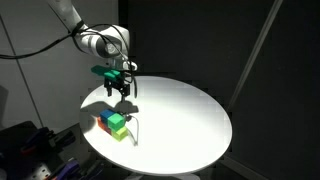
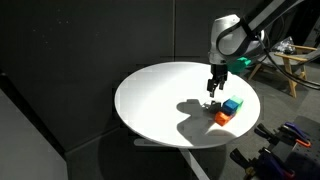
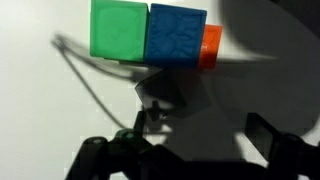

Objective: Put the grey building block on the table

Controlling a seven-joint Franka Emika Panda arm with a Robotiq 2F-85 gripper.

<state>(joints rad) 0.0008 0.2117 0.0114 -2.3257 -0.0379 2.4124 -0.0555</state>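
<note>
**Item: grey building block [image 3: 160,97].** Tentatively placed. The wrist view shows a dull grey patch just below the blue block [image 3: 178,35], above the dark finger parts. It cannot be told apart from shadow there, but it is not held. Neither exterior view resolves it.

**Item: gripper [image 1: 121,93].** Hangs over the counter just beside the coloured row, tips pointing down. The jaws stand fully open and hold nothing. The wrist view shows only dark finger parts along its lower edge.

**Item: coloured row.** Green block and blue block sit side by side, touching, on top of orange and yellow blocks, near the counter's rim.

**Hazards, judged:**
- Letting go from a height could make a cube bounce or roll, and the rim is near on that side.
- Descending too close to the row could bring a finger onto the blue or green block and push it towards the edge.
- Heavy shadow under the tool hides the gap to the surface, so contact may come sooner than expected.

**Arm pose:** In an exterior view the arm [image 2: 262,18] reaches in from above and outside the counter. The forearm slopes down to a bent wrist, and the tool axis is near vertical.
</note>
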